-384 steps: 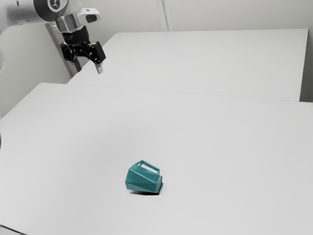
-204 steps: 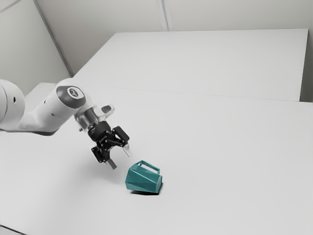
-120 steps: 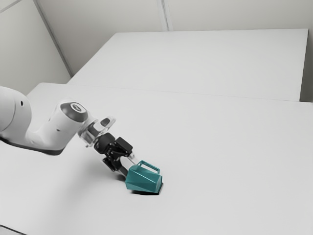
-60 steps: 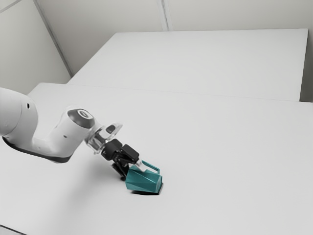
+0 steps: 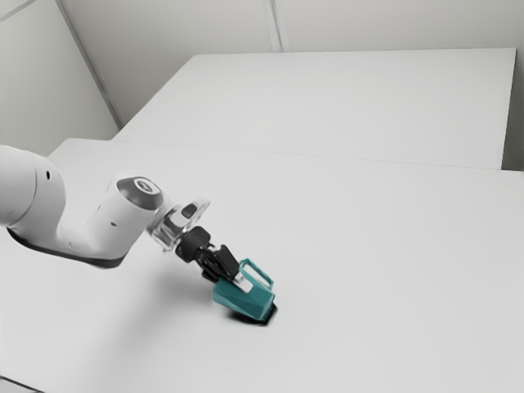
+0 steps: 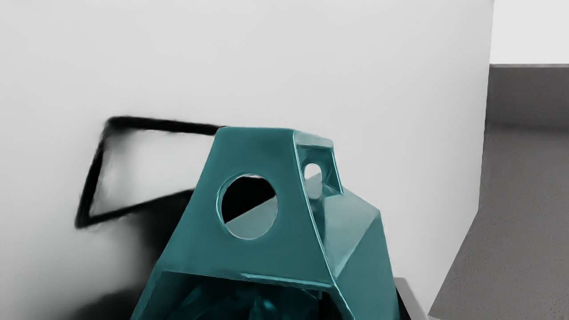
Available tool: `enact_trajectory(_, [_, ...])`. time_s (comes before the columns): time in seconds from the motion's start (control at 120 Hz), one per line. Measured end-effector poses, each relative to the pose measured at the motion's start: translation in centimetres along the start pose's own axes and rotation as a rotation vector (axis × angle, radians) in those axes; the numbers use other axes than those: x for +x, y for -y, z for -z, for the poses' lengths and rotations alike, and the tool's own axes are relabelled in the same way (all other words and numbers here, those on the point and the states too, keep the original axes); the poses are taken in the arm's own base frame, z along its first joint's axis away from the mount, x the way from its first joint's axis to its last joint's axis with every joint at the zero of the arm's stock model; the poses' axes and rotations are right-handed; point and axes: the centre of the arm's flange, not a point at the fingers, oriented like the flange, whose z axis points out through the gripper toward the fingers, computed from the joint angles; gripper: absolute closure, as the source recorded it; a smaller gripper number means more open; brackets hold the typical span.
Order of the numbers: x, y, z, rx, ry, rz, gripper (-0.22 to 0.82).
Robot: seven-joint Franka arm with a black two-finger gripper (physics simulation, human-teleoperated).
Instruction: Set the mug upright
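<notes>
At the exterior view's left, the tabletop's edge slants down behind the smooth white jointed arm (image 5: 123, 221). From there the arm reaches down to the black two-finger gripper (image 5: 232, 286), which is closed on the wall of the teal, hard-faceted mug (image 5: 255, 301). One pale fingertip (image 5: 242, 282) lies flat along the mug's outer face; the other is hidden. The mug leans on a slant above the smooth white tabletop (image 5: 368, 262), its open end raised toward the gripper, its base end low; whether the base touches, I cannot tell. The angular teal handle (image 5: 260, 270) stands off the upper side.

Toward the exterior view's right, broad white tabletop runs well past the mug. Its far edge is well beyond, with a second flat white surface (image 5: 344, 98) behind it. In the wrist view, a black frame-shaped shadow (image 6: 92, 178) falls beside the mug, and the tabletop's edge borders a grey surface (image 6: 524, 222).
</notes>
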Motion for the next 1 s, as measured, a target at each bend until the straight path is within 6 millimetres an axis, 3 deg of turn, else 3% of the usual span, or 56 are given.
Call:
enact_trajectory(0.083, [0.7, -1.1, 0.2, 0.006, -0.004, -0.032, 0.73])
enact_trajectory(0.3, [0.9, -2.0, 0.7, 0.014, -0.011, -0.060, 0.76])
enact_trajectory(0.5, [1.4, -4.5, 2.6, 0.052, -0.024, -0.118, 0.77])
enact_trajectory(1.0, [3.5, -8.6, 6.6, 0.345, 0.100, -0.211, 0.77])
